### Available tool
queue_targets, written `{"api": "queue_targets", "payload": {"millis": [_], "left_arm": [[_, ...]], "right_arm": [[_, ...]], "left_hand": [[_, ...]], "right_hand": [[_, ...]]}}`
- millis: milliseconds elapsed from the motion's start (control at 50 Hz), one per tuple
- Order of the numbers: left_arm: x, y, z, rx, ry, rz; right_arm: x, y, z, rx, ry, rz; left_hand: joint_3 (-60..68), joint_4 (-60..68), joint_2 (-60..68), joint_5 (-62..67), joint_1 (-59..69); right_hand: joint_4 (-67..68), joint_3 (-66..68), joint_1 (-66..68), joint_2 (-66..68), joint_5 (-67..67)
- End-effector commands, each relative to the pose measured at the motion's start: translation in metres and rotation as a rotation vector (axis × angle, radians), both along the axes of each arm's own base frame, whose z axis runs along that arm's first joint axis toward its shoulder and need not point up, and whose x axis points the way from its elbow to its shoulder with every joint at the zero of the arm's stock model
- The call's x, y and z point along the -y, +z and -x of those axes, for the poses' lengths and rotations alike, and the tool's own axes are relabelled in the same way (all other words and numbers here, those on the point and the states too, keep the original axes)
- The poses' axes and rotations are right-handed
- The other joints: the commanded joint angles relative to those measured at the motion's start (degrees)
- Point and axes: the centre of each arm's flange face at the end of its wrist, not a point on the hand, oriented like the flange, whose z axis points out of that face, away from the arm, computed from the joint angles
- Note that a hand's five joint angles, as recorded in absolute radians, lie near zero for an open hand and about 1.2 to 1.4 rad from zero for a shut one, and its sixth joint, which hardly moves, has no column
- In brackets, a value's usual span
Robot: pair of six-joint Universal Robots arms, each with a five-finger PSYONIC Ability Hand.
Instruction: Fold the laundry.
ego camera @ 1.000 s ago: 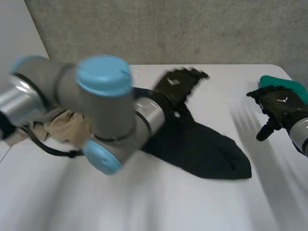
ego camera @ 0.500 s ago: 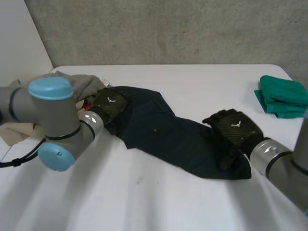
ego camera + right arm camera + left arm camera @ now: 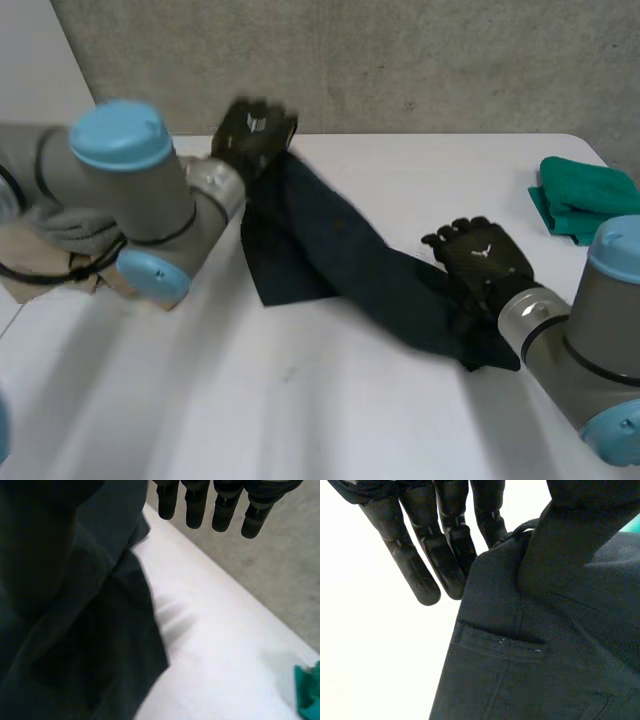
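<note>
Stretching across the bench (image 3: 300,420), one dark garment (image 3: 330,235) hangs from the left hand (image 3: 255,130), which is held above the far edge and pinches one end. The right hand (image 3: 485,265) moves palm-down just above the other end, fingers (image 3: 195,510) loose and gripping nothing. One folded teal cloth (image 3: 585,200) lies at the right edge, and one beige heap (image 3: 35,270) at the left.

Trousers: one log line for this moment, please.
trousers stretched between hands | left hand pinches waistband end, raised | right hand at other end, low by table | green cloth folded aside
</note>
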Motion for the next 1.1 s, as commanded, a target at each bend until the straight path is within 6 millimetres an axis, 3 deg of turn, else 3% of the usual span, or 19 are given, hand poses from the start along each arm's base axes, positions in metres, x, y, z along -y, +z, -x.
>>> {"api": "queue_targets", "payload": {"millis": [20,80,140,220,260,380,420,440,460,540,600,640,720,760,800,820,880,940,1100], "left_arm": [[-0.047,0.090,0.033,-0.288,-0.156,0.197],[-0.072,0.094,0.055,-0.326,-0.244,0.198],[-0.092,0.082,0.073,-0.325,-0.309,0.164],[-0.126,0.048,0.103,-0.301,-0.429,0.066],[-0.148,0.019,0.116,-0.257,-0.501,-0.022],[-0.187,-0.031,0.125,-0.142,-0.568,-0.169],[-0.198,-0.040,0.126,-0.121,-0.585,-0.194],[-0.206,-0.046,0.126,-0.102,-0.595,-0.214],[-0.210,-0.050,0.125,-0.090,-0.601,-0.225],[-0.215,-0.047,0.119,-0.080,-0.602,-0.228],[-0.208,-0.026,0.114,-0.112,-0.580,-0.194],[-0.184,-0.008,0.103,-0.143,-0.525,-0.164],[-0.121,0.018,0.070,-0.190,-0.360,-0.111],[-0.086,0.020,0.049,-0.199,-0.248,-0.103],[-0.068,0.020,0.037,-0.202,-0.191,-0.104],[-0.047,0.017,0.023,-0.198,-0.130,-0.109],[-0.029,0.013,0.012,-0.193,-0.083,-0.118],[-0.012,-0.005,0.001,-0.165,-0.035,-0.168],[-0.005,-0.027,-0.011,-0.120,0.004,-0.250]], "right_arm": [[0.019,0.029,0.022,0.036,-0.086,0.080],[0.033,0.045,0.041,0.051,-0.150,0.132],[0.049,0.064,0.065,0.065,-0.232,0.191],[0.072,0.080,0.102,0.060,-0.343,0.246],[0.082,0.085,0.122,0.053,-0.397,0.264],[0.097,0.089,0.154,0.034,-0.486,0.277],[0.103,0.086,0.164,0.023,-0.509,0.273],[0.107,0.081,0.166,0.010,-0.511,0.262],[0.107,0.081,0.166,0.009,-0.511,0.262],[0.120,0.075,0.166,-0.053,-0.492,0.264],[0.121,0.078,0.157,-0.093,-0.447,0.273],[0.118,0.082,0.142,-0.096,-0.395,0.275],[0.106,0.096,0.079,-0.058,-0.191,0.277],[0.104,0.095,0.063,-0.053,-0.145,0.260],[0.102,0.095,0.044,-0.048,-0.095,0.237],[0.102,0.095,0.037,-0.044,-0.081,0.228],[0.105,0.081,0.011,-0.023,-0.022,0.172],[0.116,0.064,-0.005,0.015,-0.006,0.109],[0.162,0.013,-0.017,0.036,-0.059,0.063]], "left_hand": [[11.96,11.42,11.63,15.94,13.16],[11.96,11.42,11.63,15.94,13.16],[11.96,11.42,11.63,15.94,13.16],[11.96,11.42,11.63,15.94,13.16],[11.96,11.42,11.63,15.94,13.16],[11.96,11.42,11.63,15.94,13.16],[-3.74,-4.28,-4.07,0.24,-2.54],[-26.15,-26.68,-26.48,-22.16,-24.94],[-35.03,-35.57,-35.36,-31.05,-33.83],[-46.35,-46.88,-46.68,-42.36,-45.14],[-50.08,-50.62,-50.41,-46.10,-48.88],[-50.76,-51.30,-51.09,-46.78,-49.56],[-49.76,-50.30,-50.09,-45.78,-48.56],[-49.42,-49.95,-49.75,-45.43,-48.21],[-49.08,-49.62,-49.41,-45.10,-47.88],[-49.08,-49.62,-49.41,-45.10,-47.88],[-49.08,-49.62,-49.41,-45.10,-47.88],[-49.08,-49.62,-49.41,-45.10,-47.88],[-49.08,-49.62,-49.41,-45.10,-47.88]], "right_hand": [[-1.98,-1.77,-2.67,-2.14,-2.43],[-1.98,-1.77,-2.67,-2.14,-2.43],[-1.98,-1.77,-2.67,-2.14,-2.43],[-1.98,-1.77,-2.67,-2.14,-2.43],[-1.98,-1.77,-2.67,-2.14,-2.43],[-1.98,-1.77,-2.67,-2.14,-2.43],[-1.98,-1.77,-2.67,-2.14,-2.43],[-1.98,-1.77,-2.67,-2.14,-2.43],[-1.98,-1.77,-2.67,-2.14,-2.43],[-1.98,-1.77,-2.67,-2.14,-2.43],[-1.98,-1.77,-2.67,-2.14,-2.43],[-1.98,-1.77,-2.67,-2.14,-2.43],[-1.98,-1.77,-2.67,-2.14,-2.43],[-1.98,-1.77,-2.67,-2.14,-2.43],[-1.98,-1.77,-2.67,-2.14,-2.43],[-1.98,-1.77,-2.67,-2.14,-2.43],[-1.98,-1.77,-2.67,-2.14,-2.43],[-1.98,-1.77,-2.67,-2.14,-2.43],[0.95,1.16,0.27,0.79,0.50]]}}
